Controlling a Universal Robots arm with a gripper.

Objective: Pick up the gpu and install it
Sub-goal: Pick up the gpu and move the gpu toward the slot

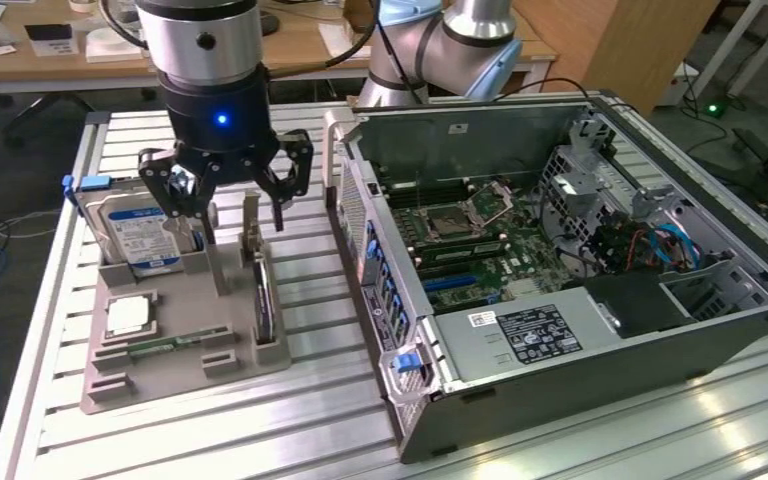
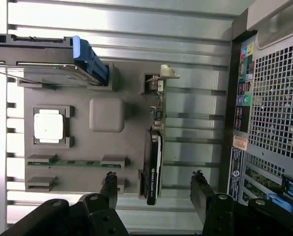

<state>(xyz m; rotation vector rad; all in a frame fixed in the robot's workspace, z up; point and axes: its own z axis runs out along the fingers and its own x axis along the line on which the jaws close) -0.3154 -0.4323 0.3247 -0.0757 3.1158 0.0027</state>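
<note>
Setting: ribbed aluminium table (image 1: 317, 340), office desks and cables beyond.
Fixture: grey tray (image 1: 157, 378) on the table, at the exterior view's left of the open computer case (image 1: 558, 330).
Tray contents: hard drive (image 1: 137, 230) upright in a slot, processor (image 1: 128, 318) lying flat, memory stick (image 1: 164, 347) on edge, gpu (image 1: 267, 300) on edge.
Location of gpu: seated in its tray slots on the side nearest the case, metal bracket (image 2: 163, 73) at one end, black cooler (image 2: 153, 169) at the other; not yet lifted.
Gripper (image 1: 240, 232): spread wide, holding nothing, hanging over the tray; in the wrist view one finger on either side of the card's cooler end, apart from it.
Handling, judged: light and stiff, no flex to expect; likely fragile at the fan, the soldered parts and the connector edge.
Surface, judged: smooth plastic shroud, probably a little slippery under hard pads.
Hold, judged: across the two flat faces at the cooler end, squarely on the shroud's frame, clear of fan blades and bracket, with moderate squeeze.
Risk, judged: tilt in the grip, then a jam in the tray slots.
Case interior: motherboard (image 1: 478, 240) exposed, blue slots (image 1: 454, 285) visible on it.
</note>
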